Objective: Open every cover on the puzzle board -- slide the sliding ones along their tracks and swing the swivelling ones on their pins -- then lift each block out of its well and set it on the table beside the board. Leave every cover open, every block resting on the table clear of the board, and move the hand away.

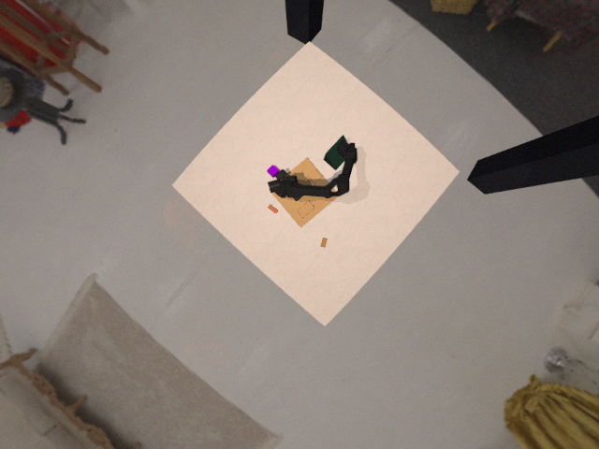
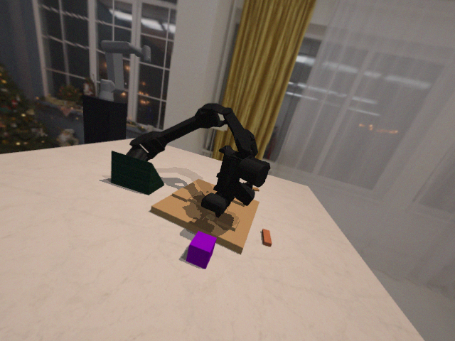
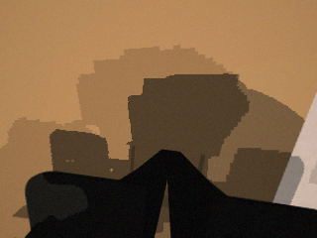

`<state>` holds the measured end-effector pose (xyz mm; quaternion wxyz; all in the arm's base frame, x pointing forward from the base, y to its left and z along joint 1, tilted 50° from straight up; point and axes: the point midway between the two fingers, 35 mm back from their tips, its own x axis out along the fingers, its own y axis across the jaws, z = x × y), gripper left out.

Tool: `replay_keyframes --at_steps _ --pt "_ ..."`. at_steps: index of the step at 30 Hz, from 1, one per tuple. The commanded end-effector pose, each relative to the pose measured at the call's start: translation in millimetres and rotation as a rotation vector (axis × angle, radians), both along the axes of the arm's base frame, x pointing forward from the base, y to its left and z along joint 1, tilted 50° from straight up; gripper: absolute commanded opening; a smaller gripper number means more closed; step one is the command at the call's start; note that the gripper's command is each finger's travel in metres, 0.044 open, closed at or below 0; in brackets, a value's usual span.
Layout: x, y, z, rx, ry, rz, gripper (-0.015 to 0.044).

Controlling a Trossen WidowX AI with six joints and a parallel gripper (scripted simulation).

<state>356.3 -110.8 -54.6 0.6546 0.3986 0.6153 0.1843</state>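
Observation:
The tan puzzle board (image 1: 296,215) (image 2: 168,207) (image 3: 149,30) lies flat in the middle of the table (image 1: 290,96) (image 2: 92,275). My gripper (image 1: 273,184) (image 2: 217,212) (image 3: 169,154) is shut and holds nothing. It points down, close over the board near the edge that faces the purple block. The purple block (image 1: 272,169) (image 2: 200,249) rests on the table just off that edge. The wrist view shows only board surface, the arm's shadows and a strip of table, with no well or cover to make out. A faint rectangular outline (image 1: 305,209) shows on the board.
A small orange flat piece (image 1: 272,208) (image 2: 266,236) lies on the table beside the board, and another orange piece (image 1: 323,241) lies farther off. The arm's dark green wedge base (image 1: 336,152) (image 2: 134,176) stands behind the board. Two black posts (image 1: 303,19) (image 1: 532,154) stand at the table's edges.

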Motion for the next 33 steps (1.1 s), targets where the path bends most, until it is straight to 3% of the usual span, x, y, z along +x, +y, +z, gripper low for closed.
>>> replay_keyframes --at_steps 1,33 --pt "6 -1 0 0.004 -0.002 -0.003 0.0000" --pt "13 -26 17 0.002 -0.002 -0.003 0.0000"
